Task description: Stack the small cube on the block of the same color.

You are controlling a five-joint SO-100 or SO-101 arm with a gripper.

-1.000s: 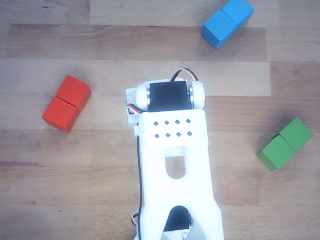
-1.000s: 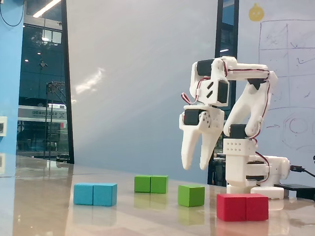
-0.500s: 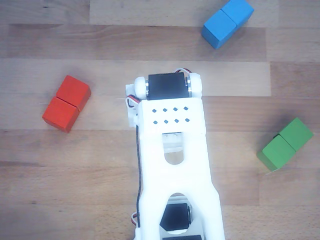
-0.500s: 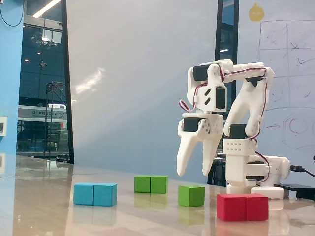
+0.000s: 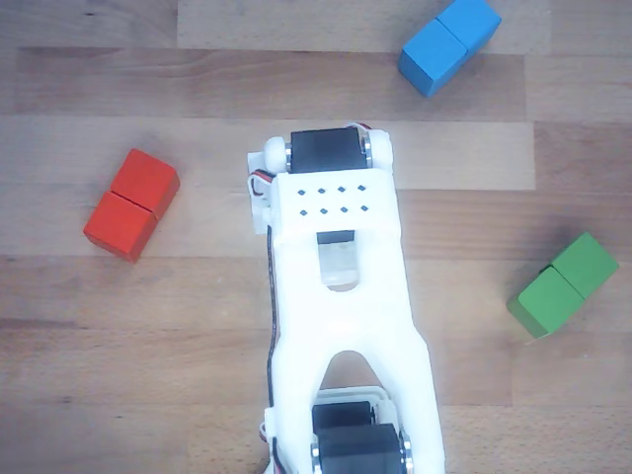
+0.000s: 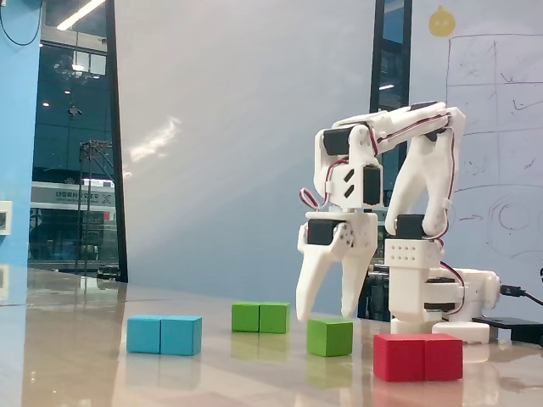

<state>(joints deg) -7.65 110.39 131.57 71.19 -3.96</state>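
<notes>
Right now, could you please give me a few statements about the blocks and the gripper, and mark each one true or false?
1. The gripper is open and holds nothing. True.
2. The small green cube sits on top of the green oblong block. False: both rest on the table, apart from each other.
3. In the fixed view, the red block lies nearer the camera than the blue block. True.
4. The gripper's fingers touch the small green cube. False: the fingertips hang just above it.
5. In the other view, the red block is right of the arm. False: it is on the left.
</notes>
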